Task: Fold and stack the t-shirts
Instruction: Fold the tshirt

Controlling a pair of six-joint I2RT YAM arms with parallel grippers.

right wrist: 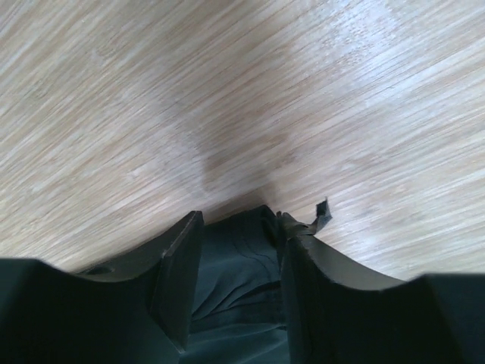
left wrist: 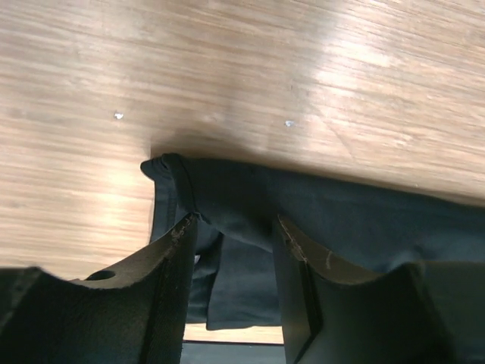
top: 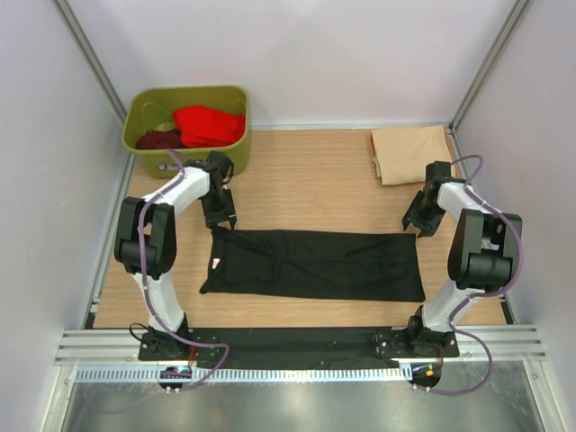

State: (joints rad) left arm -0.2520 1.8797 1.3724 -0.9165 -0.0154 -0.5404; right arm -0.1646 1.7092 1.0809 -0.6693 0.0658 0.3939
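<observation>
On the table (top: 306,171), the black shirt (top: 315,264) lies mid-frame, a long strip running left to right. The left gripper (top: 220,219) hovers at its upper-left corner and the right gripper (top: 419,225) at its upper-right. Both have fingers spread, gripping nothing.

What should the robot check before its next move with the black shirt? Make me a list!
1. Black t-shirt lying flat in a long strip on the table: ok.
2. Left gripper open above the shirt's far left corner: ok.
3. Right gripper open at the far right corner: ok.
4. Cloth free of the right gripper's fingers: cannot tell.
5. Beige t-shirt folded, clear of the black one: ok.
6. Red t-shirt and maroon t-shirt folded: not ok, both bunched in the green tub.
</observation>
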